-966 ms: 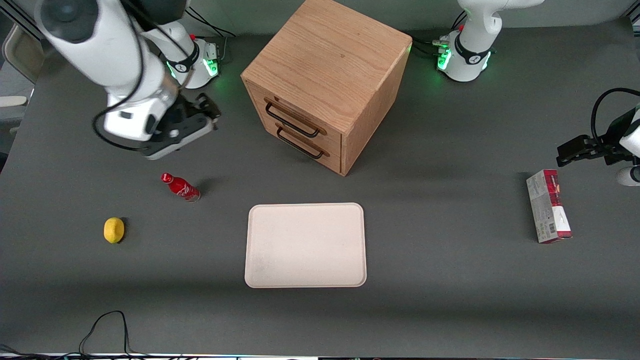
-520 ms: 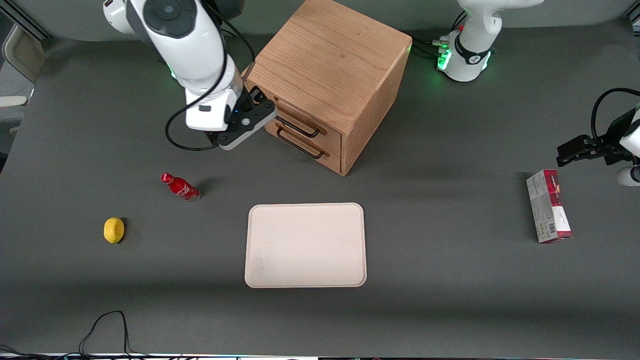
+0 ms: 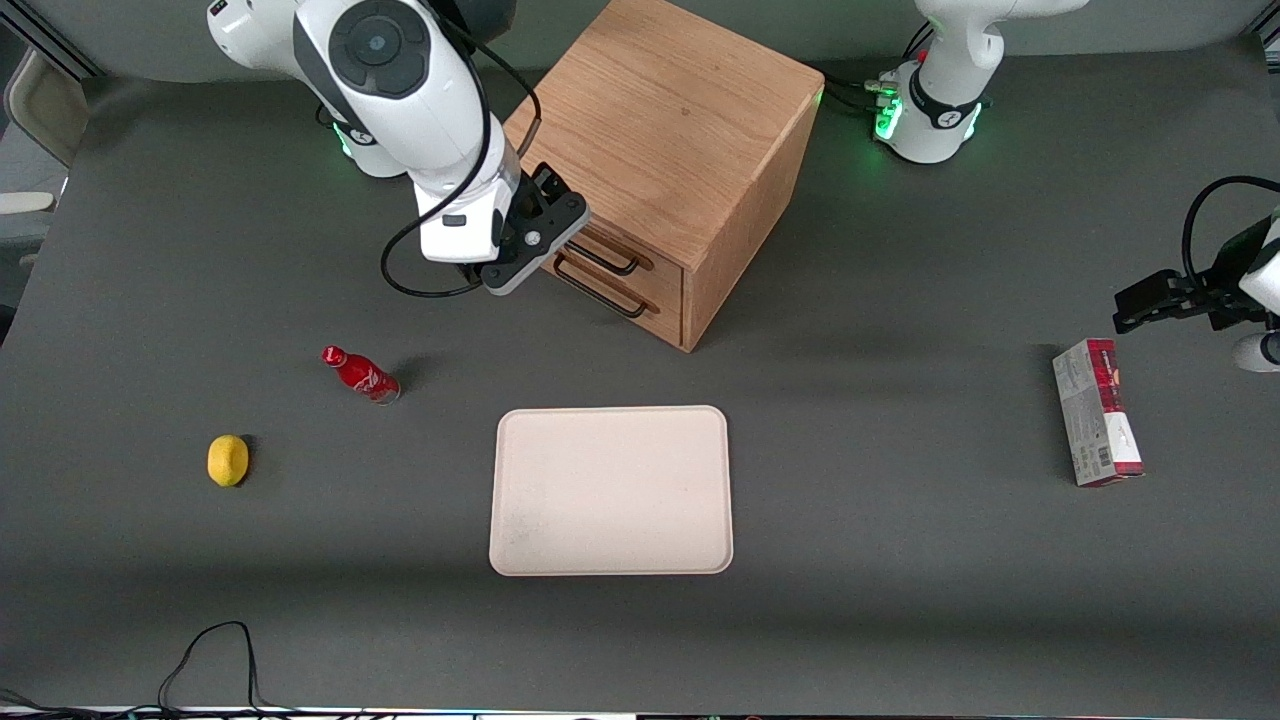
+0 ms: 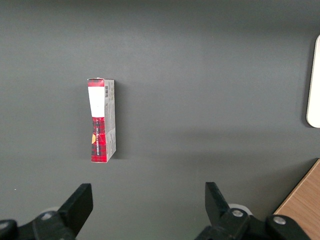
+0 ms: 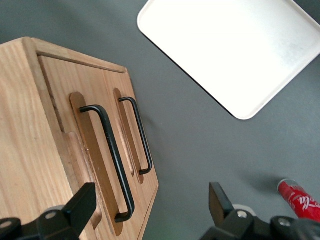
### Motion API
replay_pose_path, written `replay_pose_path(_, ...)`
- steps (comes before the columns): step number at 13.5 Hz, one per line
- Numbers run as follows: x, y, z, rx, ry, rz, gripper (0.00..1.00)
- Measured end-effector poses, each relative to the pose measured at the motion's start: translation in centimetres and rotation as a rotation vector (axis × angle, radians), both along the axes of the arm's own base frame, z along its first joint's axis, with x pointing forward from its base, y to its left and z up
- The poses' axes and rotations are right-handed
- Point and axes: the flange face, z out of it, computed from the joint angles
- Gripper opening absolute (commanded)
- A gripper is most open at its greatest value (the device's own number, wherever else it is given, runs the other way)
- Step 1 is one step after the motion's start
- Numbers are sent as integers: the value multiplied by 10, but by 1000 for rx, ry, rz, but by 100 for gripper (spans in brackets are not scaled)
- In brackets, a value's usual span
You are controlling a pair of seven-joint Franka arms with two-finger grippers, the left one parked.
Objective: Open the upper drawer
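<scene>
While shut, upper drawer (image 5: 75,150) faces gripper (image 5: 150,205); fingers (image 5: 82,202) spread, empty.

On the dark grey table (image 4: 200,75) lies a narrow carton box (image 4: 101,120), flat on its side. One end of the box is white with a small barcode, and the rest has a red tartan pattern with a small orange mark. The box stands alone, well apart from other things. At one edge of the view shows the rounded rim of a cream tray (image 4: 314,85), only a thin strip of it. A corner of the light wooden cabinet (image 4: 302,202) comes in near the tray, with bare table between them.
</scene>
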Motion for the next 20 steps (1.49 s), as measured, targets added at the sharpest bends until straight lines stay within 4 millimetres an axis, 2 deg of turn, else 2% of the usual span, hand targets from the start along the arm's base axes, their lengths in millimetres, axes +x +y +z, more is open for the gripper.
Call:
replay_pose_path(5,-5,-1,-13,41,51,22,100)
replay_pose_path(8,-14,5,-30,40,54,37,100)
replay_pose_path(12,-26,6,-65,44,38,33,100)
replay_pose_path(15,-30,4,-75,43,35,30,100)
replay_pose_path(20,-41,8,-103,40,27,37,100)
